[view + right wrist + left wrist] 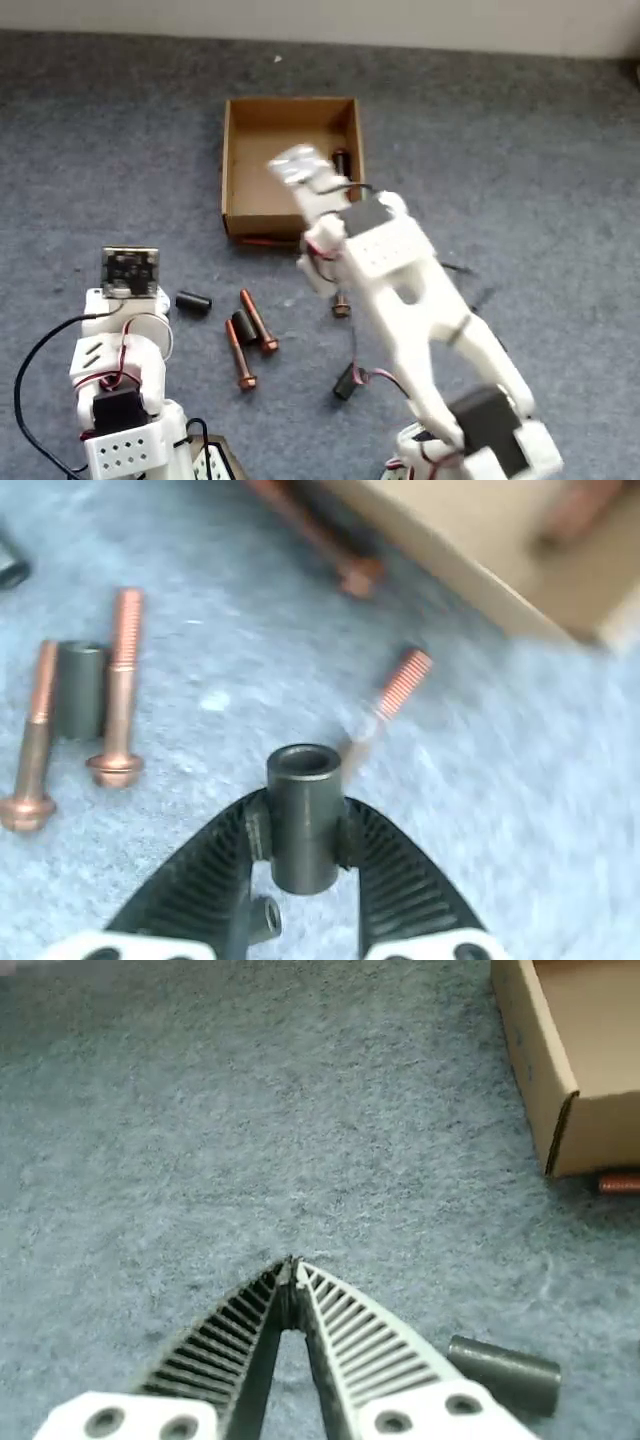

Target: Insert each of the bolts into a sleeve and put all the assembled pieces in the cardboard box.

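Right gripper [303, 820] clamps a sleeve [303, 775]; left gripper [291, 1266] pinched empty beside another sleeve [503, 1372].

This is looking like a small robotics lab or hobby workroom. Grey carpet-like fabric [540, 130] is covering the whole working surface, with a pale strip [420, 18] running along the top edge of the frame. A white printed arm [118, 395] is sitting at lower left, trailing a loose black cable [22, 385], and a second arm [440, 330] is standing at lower right. A plain cardboard box [232, 160] is sitting at upper centre, with copper-coloured bolts [257, 320] lying loose below it.
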{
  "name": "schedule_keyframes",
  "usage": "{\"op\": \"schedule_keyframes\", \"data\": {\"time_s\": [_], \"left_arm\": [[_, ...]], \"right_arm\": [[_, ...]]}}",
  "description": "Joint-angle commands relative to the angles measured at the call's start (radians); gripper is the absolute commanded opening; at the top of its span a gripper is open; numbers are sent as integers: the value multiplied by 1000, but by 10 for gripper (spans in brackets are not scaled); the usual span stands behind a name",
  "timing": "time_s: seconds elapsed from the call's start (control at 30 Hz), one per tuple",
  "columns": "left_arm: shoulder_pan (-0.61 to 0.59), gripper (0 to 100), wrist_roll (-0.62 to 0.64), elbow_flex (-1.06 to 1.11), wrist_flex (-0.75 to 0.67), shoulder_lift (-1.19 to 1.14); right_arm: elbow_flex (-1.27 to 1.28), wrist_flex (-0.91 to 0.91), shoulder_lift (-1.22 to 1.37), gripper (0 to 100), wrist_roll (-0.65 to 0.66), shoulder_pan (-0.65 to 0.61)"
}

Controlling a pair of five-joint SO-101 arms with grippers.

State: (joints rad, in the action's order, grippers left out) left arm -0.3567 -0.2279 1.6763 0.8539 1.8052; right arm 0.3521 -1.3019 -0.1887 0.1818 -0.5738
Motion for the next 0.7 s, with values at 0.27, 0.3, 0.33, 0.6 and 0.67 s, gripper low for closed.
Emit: {"op": "schedule_keyframes", "data": {"time_s": [0.27,0.3,0.33,0.6,0.67], "left_arm": [[25,67,-133,-249,94,-1],[51,67,-166,-275,112,-1],[87,67,-198,-300,138,-2],[377,85,-420,-415,361,-2],[403,114,-477,-415,376,-4]], "right_arm": [[576,381,-469,5,-192,272],[608,398,-486,5,-204,297],[633,404,-496,5,-213,318],[661,493,-503,5,-258,444],[662,516,-501,5,-258,464]]}}
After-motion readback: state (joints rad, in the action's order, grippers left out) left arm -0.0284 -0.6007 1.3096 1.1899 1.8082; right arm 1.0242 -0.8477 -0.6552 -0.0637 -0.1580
